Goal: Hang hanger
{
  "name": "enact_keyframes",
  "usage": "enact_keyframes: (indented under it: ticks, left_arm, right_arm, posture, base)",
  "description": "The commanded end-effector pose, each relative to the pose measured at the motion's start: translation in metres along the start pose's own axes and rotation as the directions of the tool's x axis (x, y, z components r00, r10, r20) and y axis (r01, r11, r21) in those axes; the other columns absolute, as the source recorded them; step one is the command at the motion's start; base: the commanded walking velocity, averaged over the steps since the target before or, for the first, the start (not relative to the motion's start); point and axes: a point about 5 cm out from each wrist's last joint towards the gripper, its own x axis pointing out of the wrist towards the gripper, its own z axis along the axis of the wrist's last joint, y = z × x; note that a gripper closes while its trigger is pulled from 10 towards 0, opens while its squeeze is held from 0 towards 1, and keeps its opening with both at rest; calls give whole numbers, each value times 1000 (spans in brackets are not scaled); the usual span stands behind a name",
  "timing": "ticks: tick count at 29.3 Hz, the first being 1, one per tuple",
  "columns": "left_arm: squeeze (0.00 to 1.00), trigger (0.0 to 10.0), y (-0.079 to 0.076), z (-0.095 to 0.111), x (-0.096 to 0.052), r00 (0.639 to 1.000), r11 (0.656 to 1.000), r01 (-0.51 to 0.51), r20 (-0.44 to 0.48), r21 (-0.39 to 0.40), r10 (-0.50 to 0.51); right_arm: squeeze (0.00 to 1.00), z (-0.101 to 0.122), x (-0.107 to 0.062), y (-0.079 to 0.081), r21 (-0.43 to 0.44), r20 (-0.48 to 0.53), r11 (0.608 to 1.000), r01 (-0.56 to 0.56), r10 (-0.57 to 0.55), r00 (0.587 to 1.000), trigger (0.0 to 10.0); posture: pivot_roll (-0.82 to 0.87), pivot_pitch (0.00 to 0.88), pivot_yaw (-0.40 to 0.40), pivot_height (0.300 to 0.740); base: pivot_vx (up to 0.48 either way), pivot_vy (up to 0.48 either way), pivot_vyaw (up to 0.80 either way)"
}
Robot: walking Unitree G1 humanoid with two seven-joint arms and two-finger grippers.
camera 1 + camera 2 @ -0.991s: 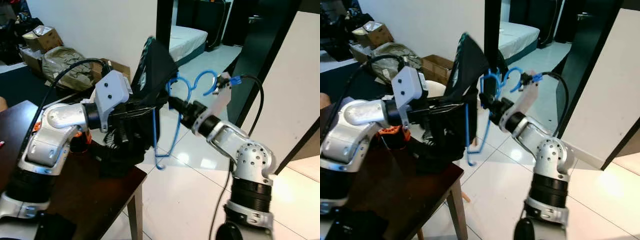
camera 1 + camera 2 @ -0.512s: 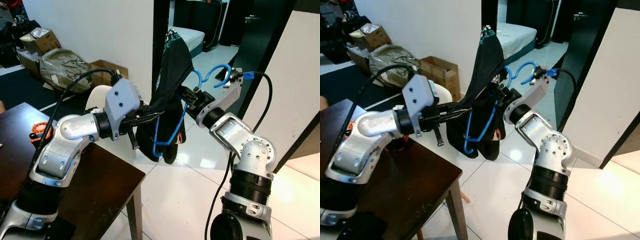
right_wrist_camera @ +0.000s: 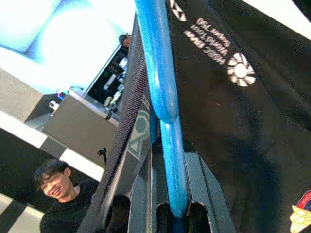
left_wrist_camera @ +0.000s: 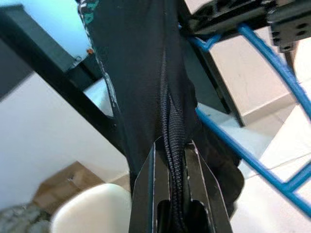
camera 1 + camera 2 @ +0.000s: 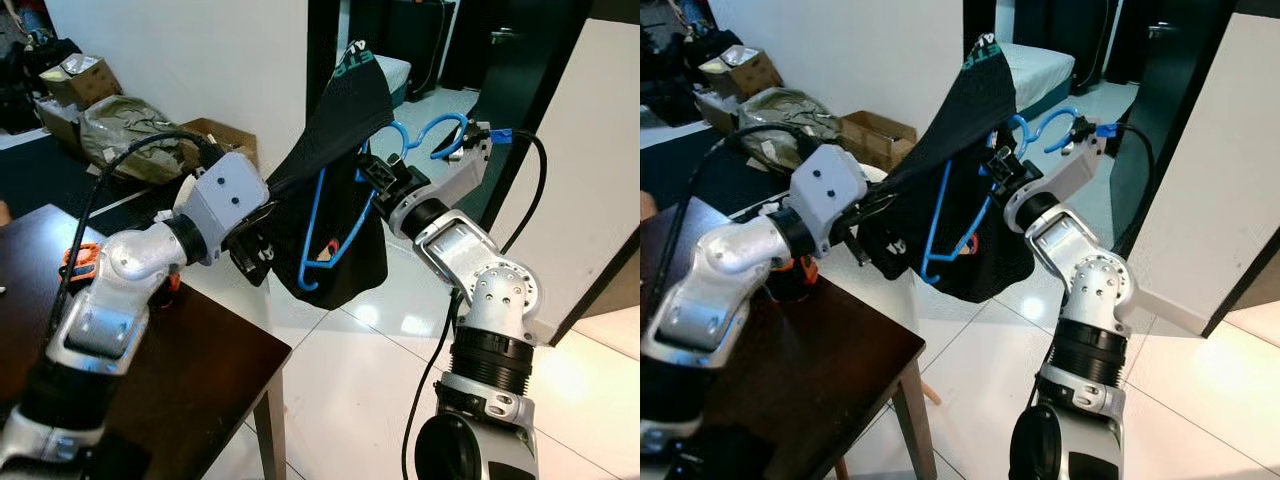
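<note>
A blue plastic hanger [image 5: 318, 215] is held in the air beyond the table's far corner, its hook [image 5: 440, 130] pointing right. My right gripper [image 5: 372, 172] is shut on the hanger's neck, whose blue bar runs between the fingers [image 3: 171, 160]. A black garment [image 5: 350, 255] with teal trim and white print hangs over the hanger, its top corner raised high. My left gripper [image 4: 170, 148] is shut on a bunched fold of that garment, pulling its edge leftward; it sits just left of the hanger [image 5: 865, 215].
A dark wooden table [image 5: 200, 370] is under my left arm, with an orange object [image 5: 80, 262] on it. Cardboard boxes and a bag [image 5: 120, 125] lie by the white wall at back left. A doorway opens to a bed behind. A person [image 3: 56, 194] appears in the right wrist view.
The garment has come up off the table and now hangs in the air. My left gripper has drawn its edge leftward and spread it, while my right gripper raised the hanger slightly.
</note>
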Motion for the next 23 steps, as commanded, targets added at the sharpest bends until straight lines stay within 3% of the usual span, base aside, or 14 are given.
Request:
enact_keyframes:
  ticks: [1,2,3,5,6,11,12,13,14,16,19,21,22,23]
  left_arm:
    - [0,10000,-4,-12,-4,998,999,-16,-66,-32,14]
    - [0,10000,-18,-7,2,999,996,5,-31,-92,-8]
    - [0,10000,-18,-7,2,999,996,5,-31,-92,-8]
    - [0,10000,-43,-1,12,997,982,71,22,-173,-68]
    - [0,10000,-59,-10,15,991,976,130,-9,-174,-133]
    - [0,10000,-60,-24,12,989,986,101,-93,-135,-114]
    - [824,10000,-59,-26,10,988,984,98,-104,-146,-114]
    - [824,10000,-59,-26,10,988,984,98,-104,-146,-114]
    - [1000,10000,-57,-27,8,989,985,72,-116,-156,-90]
    - [1000,10000,-60,-27,5,986,980,100,-116,-172,-121]
    - [1000,10000,-66,-19,-2,978,948,167,-74,-270,-194]
    - [1000,10000,-66,-16,-4,978,943,175,-58,-284,-199]
    - [1000,10000,-57,-3,-6,982,931,187,26,-313,-189]
    - [1000,10000,-57,-3,-6,982,931,187,26,-313,-189]
  right_arm:
    - [0,37,-8,-5,10,221,999,51,-52,974,10000]
    - [0,38,-6,-6,-16,231,997,71,-66,971,10000]
    - [0,38,-6,-6,-16,231,997,71,-66,971,10000]
    - [0,39,-3,-6,-102,250,986,132,-103,963,10000]
    - [0,37,1,-2,-146,260,979,142,-100,960,10000]
    - [0,35,1,8,-261,271,957,126,-53,961,10000]
    - [0,35,1,11,-297,273,947,120,-36,961,10000]
    - [0,35,1,11,-297,273,947,120,-36,961,10000]
    - [0,35,1,13,-355,274,928,116,-16,962,10000]
    - [0,34,1,17,-413,275,905,104,15,961,10000]
    - [0,32,1,27,-509,255,860,30,117,960,10000]
    - [0,32,1,28,-519,252,854,18,132,959,10000]
    - [0,35,-4,31,-566,224,823,-50,212,951,10000]
    - [0,35,-4,31,-566,224,823,-50,212,951,10000]
  posture:
    - [5,0,-38,740]
    - [9,0,-41,740]
    - [9,0,-41,740]
    - [16,0,-43,740]
    - [13,0,-37,740]
    - [8,0,-35,740]
    - [8,0,-34,740]
    - [8,0,-34,740]
    - [9,0,-35,740]
    - [5,0,-30,740]
    - [4,0,-37,740]
    - [4,0,-37,740]
    - [6,0,-39,740]
    - [6,0,-39,740]
  base:
    - [0,0,0]
    - [0,0,0]
    - [0,0,0]
    - [0,0,0]
    - [0,0,0]
    - [0,0,0]
    - [0,0,0]
    - [0,0,0]
    - [0,0,0]
    - [0,0,0]
    - [0,0,0]
    - [0,0,0]
    - [0,0,0]
    - [0,0,0]
